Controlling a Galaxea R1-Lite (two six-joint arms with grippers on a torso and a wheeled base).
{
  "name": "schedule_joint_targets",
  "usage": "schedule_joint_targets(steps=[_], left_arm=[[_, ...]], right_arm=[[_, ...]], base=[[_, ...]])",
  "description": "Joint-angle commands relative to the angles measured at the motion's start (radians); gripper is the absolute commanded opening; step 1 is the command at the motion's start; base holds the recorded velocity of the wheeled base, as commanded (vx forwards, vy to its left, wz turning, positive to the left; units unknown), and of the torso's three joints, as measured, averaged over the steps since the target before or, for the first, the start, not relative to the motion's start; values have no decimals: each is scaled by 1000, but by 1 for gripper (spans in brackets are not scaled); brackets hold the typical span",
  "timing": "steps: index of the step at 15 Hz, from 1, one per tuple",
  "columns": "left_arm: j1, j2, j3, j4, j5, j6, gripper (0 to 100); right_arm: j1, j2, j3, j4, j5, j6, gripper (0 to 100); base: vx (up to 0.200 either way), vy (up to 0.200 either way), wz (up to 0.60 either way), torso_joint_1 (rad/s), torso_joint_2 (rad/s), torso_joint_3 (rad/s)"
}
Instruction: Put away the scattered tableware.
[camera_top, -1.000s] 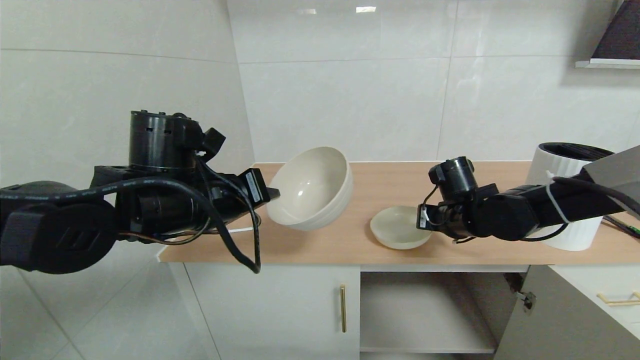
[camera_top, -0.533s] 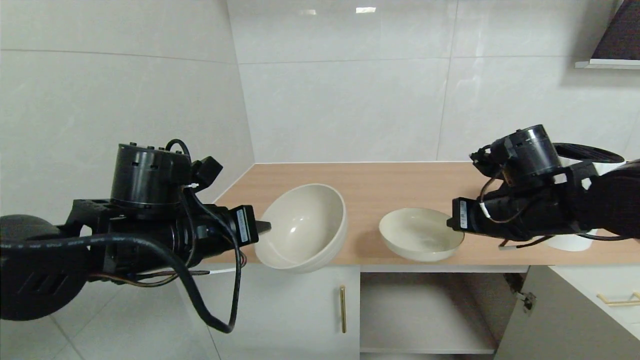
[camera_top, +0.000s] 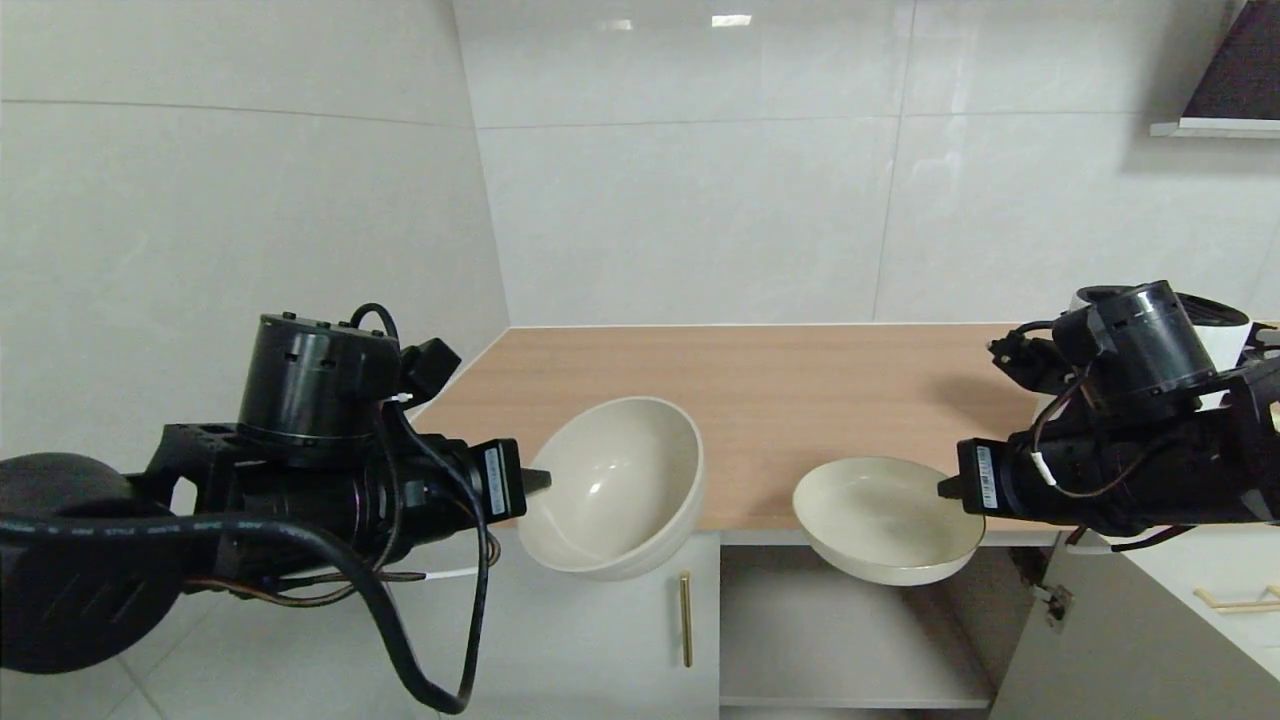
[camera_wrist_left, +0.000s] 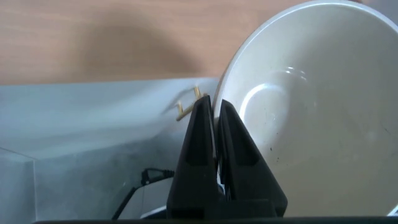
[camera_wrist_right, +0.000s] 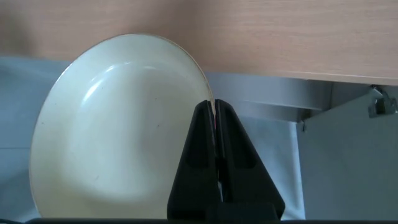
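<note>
Left claw (camera_top: 540, 481) on bowl (camera_top: 625, 485) rim.

Two pieces of cream tableware: one deep bowl (camera_top: 615, 485), its rim pinched between the left jaws, and one shallow dish (camera_top: 885, 518), its rim pinched between the right jaws. One wooden bench (camera_top: 760, 385) beyond both. One white ribbed canister (camera_top: 1228, 322) behind the right jaws. Two gold cabinet handles (camera_top: 686, 618) below them.

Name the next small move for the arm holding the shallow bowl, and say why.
Probably lower the right tool toward the open cabinet shelf: it is shut on the shallow bowl at the rim, past the counter edge, above that opening.
</note>
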Motion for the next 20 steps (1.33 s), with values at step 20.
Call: schedule_joint_targets(steps=[20], left_arm=[[-28, 69, 8, -4, 4, 0, 0]], right_arm=[[-24, 78, 7, -23, -24, -19, 0]], base=[[-60, 0, 0, -10, 28, 16]])
